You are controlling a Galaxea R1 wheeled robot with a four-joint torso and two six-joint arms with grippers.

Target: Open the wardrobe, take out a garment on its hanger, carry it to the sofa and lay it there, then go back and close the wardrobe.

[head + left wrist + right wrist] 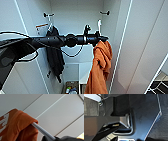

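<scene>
The wardrobe (143, 47) stands open, its white doors swung out to both sides. Inside, the orange garment (100, 65) hangs on the right from its white hanger (99, 24). My left arm comes in from the left, and my left gripper (103, 38) sits at the top of the garment, just under the hanger's hook. In the left wrist view the hanger's white bar (41, 130) runs out of the orange garment (18, 126) into the dark gripper, which is shut on it.
A black garment (55, 56) hangs at the wardrobe's left on its own hanger. A small box with items (71, 88) lies on the wardrobe floor. White wardrobe panels (56, 112) show behind the hanger. A dark object (160, 87) sits low on the right.
</scene>
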